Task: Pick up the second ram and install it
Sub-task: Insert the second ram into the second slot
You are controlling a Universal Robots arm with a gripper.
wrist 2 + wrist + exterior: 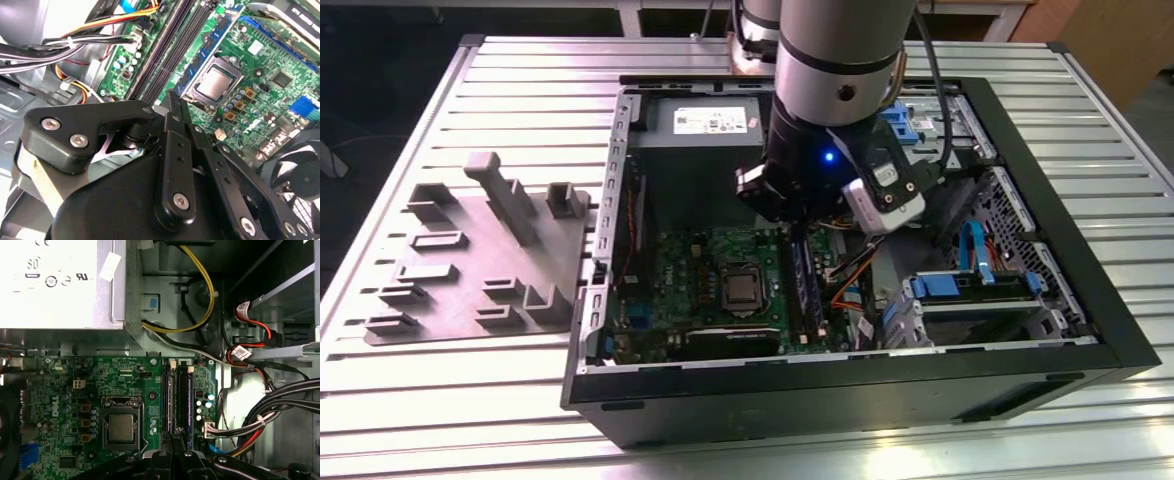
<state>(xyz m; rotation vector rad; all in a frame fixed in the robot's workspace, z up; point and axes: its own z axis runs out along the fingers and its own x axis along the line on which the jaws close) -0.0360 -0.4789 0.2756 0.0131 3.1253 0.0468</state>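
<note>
Seating stage, I judge: the gripper (172, 100), over the memory slots, has its jaws closed on the ram (809, 288), which needs a square downward push.

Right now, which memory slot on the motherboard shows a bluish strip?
The slot away from the processor, beside the cable bundle: a bluish strip stands in it, while the slot nearer the processor looks dark.

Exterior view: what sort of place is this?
Probably a robotics lab workbench for computer assembly: a ribbed metal table, an open black computer case on it, and a grey moulded parts fixture beside it.
</note>
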